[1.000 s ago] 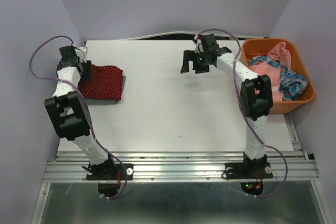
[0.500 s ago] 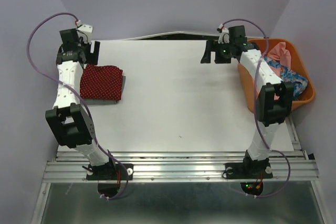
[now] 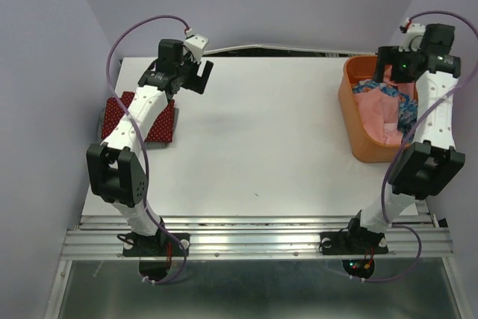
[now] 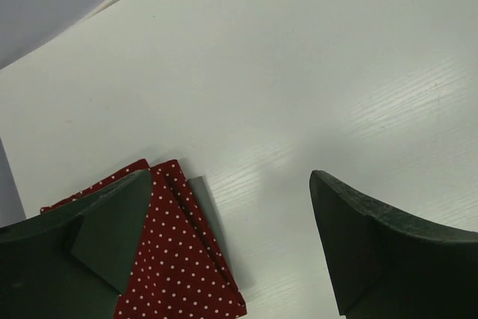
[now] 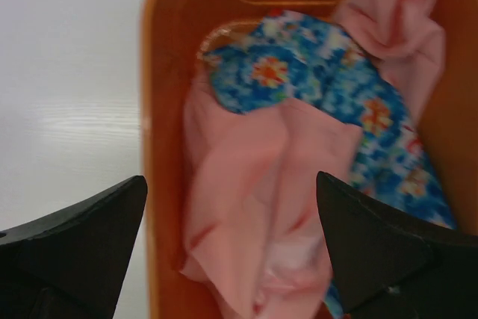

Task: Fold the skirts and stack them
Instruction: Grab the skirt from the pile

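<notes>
A dark red skirt with white dots point(image 3: 163, 121) point(image 4: 172, 259) lies folded at the table's left, on top of a grey skirt whose edge point(image 4: 202, 203) peeks out beside it. My left gripper point(image 3: 193, 76) point(image 4: 229, 177) hovers open and holds nothing, just right of and behind that stack. The blue flower-print skirt point(image 3: 409, 113) point(image 5: 321, 87) lies crumpled in the orange basket point(image 3: 351, 110) point(image 5: 168, 72), partly under a pink cloth point(image 3: 377, 113) point(image 5: 254, 184). My right gripper point(image 3: 388, 69) point(image 5: 231, 177) hangs open above the basket, over the pink cloth, touching nothing.
The basket stands at the table's back right corner, against the right wall. The left arm's links cross over part of the red skirt in the top view. Purple walls close in on both sides and the back.
The left gripper swung right, off the stack. The right arm swept from the table's back middle to above the basket.
</notes>
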Controlling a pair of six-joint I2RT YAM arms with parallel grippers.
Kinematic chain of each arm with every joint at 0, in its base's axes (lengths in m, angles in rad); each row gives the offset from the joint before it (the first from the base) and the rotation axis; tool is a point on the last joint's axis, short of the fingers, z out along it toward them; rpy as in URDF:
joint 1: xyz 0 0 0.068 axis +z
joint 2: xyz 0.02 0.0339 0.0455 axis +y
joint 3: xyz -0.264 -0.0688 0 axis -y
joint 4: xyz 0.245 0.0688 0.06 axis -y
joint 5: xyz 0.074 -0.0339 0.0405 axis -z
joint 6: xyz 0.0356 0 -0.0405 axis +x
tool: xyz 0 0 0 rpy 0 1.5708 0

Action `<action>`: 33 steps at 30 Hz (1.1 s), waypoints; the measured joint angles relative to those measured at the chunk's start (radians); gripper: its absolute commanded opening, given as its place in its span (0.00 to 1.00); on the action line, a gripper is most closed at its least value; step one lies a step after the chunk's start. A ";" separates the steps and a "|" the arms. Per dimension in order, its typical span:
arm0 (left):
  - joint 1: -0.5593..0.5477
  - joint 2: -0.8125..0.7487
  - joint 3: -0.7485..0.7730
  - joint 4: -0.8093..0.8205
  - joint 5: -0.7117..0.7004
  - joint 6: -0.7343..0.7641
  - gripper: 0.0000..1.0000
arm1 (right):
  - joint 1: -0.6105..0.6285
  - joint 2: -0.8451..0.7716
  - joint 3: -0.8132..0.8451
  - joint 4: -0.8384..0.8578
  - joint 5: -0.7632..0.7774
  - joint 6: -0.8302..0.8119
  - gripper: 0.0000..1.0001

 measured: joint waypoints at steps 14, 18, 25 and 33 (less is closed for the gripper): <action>-0.003 0.016 -0.056 0.011 0.080 -0.060 0.99 | -0.244 0.000 0.002 -0.294 0.249 -0.478 1.00; -0.003 0.016 -0.056 0.012 0.092 -0.060 0.99 | -0.259 0.013 -0.043 -0.283 0.301 -0.535 0.99; -0.003 0.016 -0.056 0.008 0.092 -0.059 0.99 | -0.260 0.053 -0.203 -0.177 0.391 -0.617 0.99; -0.003 0.016 -0.056 0.003 0.097 -0.059 0.99 | -0.260 0.051 -0.344 0.043 0.534 -0.684 0.59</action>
